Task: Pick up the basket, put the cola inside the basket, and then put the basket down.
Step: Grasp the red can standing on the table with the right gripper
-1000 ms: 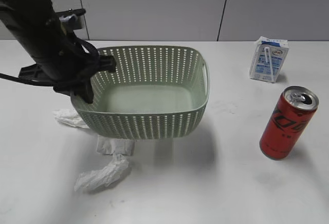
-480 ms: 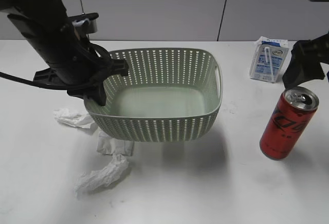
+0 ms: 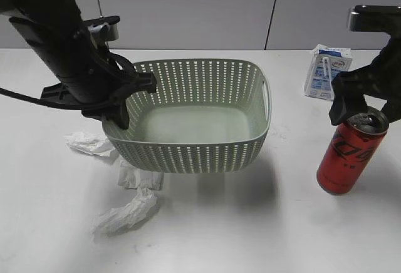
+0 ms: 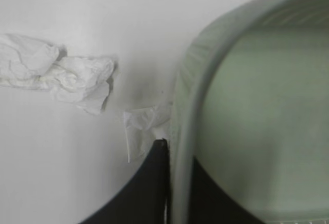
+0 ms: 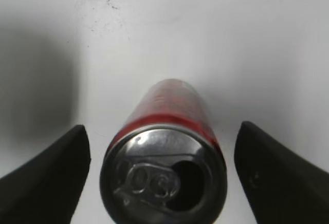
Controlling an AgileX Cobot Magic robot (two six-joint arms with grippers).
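Note:
The pale green basket (image 3: 188, 154) hangs a little above the white table, with its shadow under it. My left gripper (image 3: 128, 94) is shut on the basket's left wall. In the left wrist view the basket's rim (image 4: 205, 70) runs between the two black fingers of this gripper (image 4: 180, 183). The cola (image 3: 351, 151) is a tall red can with an open silver top, upright at the right. My right gripper (image 3: 368, 111) is open just above the can's top. In the right wrist view the can (image 5: 164, 178) stands between the spread fingers of this gripper (image 5: 162, 131), with gaps on both sides.
A white-and-blue drink carton (image 3: 328, 71) stands behind the can. Crumpled white tissues (image 3: 125, 210) lie on the table under and in front of the basket's left end; they also show in the left wrist view (image 4: 56, 75). A grey wall lies behind.
The basket moved right with my left gripper, then held still. My right arm came into view from the top right and dropped over the can.

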